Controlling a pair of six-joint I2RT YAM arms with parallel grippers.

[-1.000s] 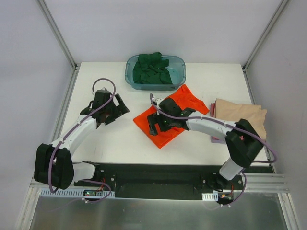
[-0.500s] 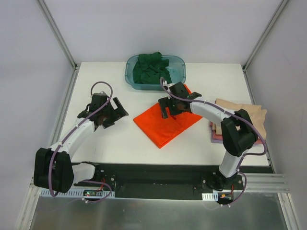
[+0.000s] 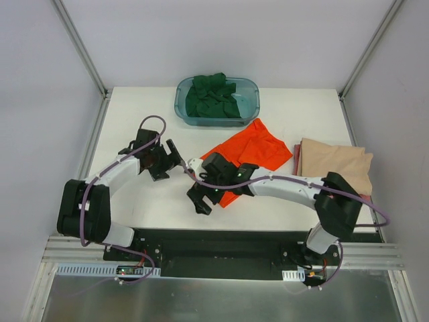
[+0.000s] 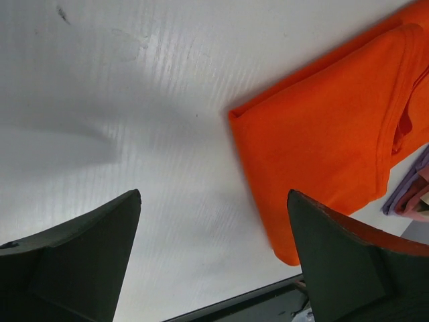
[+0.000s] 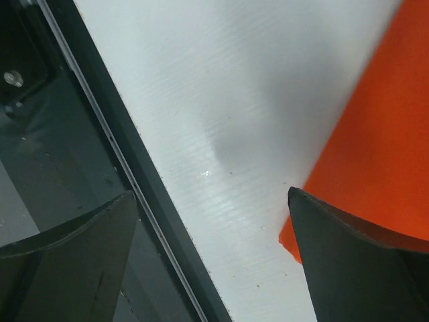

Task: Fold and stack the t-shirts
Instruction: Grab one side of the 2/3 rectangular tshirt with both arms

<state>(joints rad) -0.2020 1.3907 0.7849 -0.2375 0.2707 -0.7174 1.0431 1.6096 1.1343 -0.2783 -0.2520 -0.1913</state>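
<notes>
A bright orange-red t-shirt (image 3: pixel 258 146) lies folded in the middle of the table (image 3: pixel 134 201). My right gripper (image 3: pixel 196 200) stands open and empty over the shirt's near-left corner, close to the table's front edge. In the right wrist view the orange cloth (image 5: pixel 382 154) lies beside the right finger (image 5: pixel 348 255), outside the open gripper (image 5: pixel 212 192). My left gripper (image 3: pixel 175 159) is open and empty just left of the shirt. From the left wrist the open gripper (image 4: pixel 213 192) hangs above bare table, the orange shirt (image 4: pixel 328 134) to its right. Dark green t-shirts (image 3: pixel 214 97) fill the tub.
The translucent teal tub (image 3: pixel 249 88) stands at the back centre. A folded beige shirt (image 3: pixel 335 164) tops a stack at the right, with pink and purple edges (image 4: pixel 409 191) showing beneath. The black front rail (image 5: pixel 60 134) runs just below the right gripper.
My right gripper has swung from the shirt's far side to its near-left corner by the front edge. The left gripper has moved right, closer to the shirt.
</notes>
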